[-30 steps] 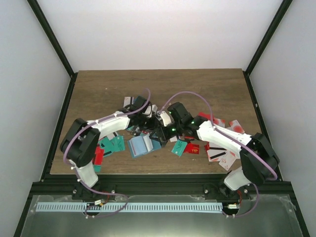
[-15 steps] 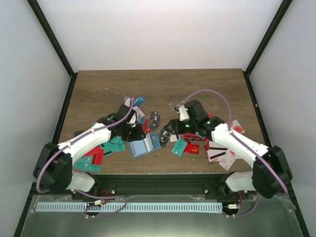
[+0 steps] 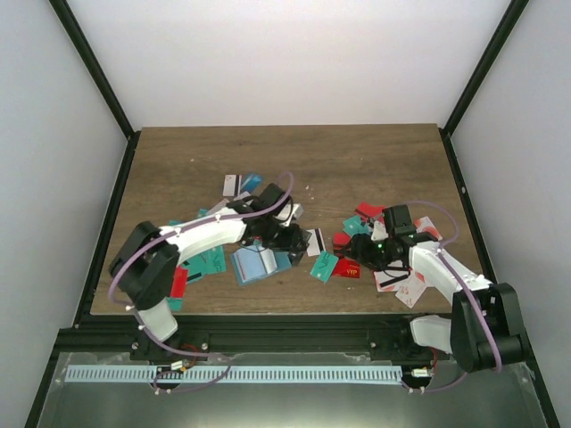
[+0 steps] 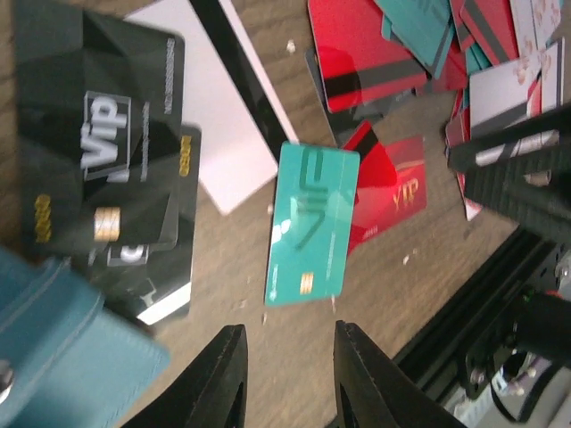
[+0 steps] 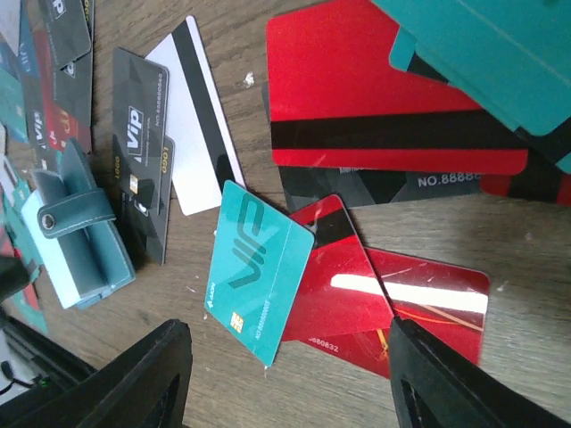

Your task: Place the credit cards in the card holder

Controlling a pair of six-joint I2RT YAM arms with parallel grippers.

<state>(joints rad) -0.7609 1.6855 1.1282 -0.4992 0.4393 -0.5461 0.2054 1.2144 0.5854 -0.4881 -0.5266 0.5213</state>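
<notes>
Wooden table (image 3: 357, 160): your right gripper (image 5: 285, 343) has pulled back from the middle to the red cards (image 3: 350, 267), jaws wide, empty. Meanwhile your left gripper (image 4: 287, 343) (slightly parted, nothing between) now sits just right of the holder (image 3: 254, 264), unmoved in the table's front half.

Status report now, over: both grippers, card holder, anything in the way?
Left gripper open, empty. Right gripper open, empty, above teal VIP card. Card holder on table, black VIP cards right beside it.
</notes>
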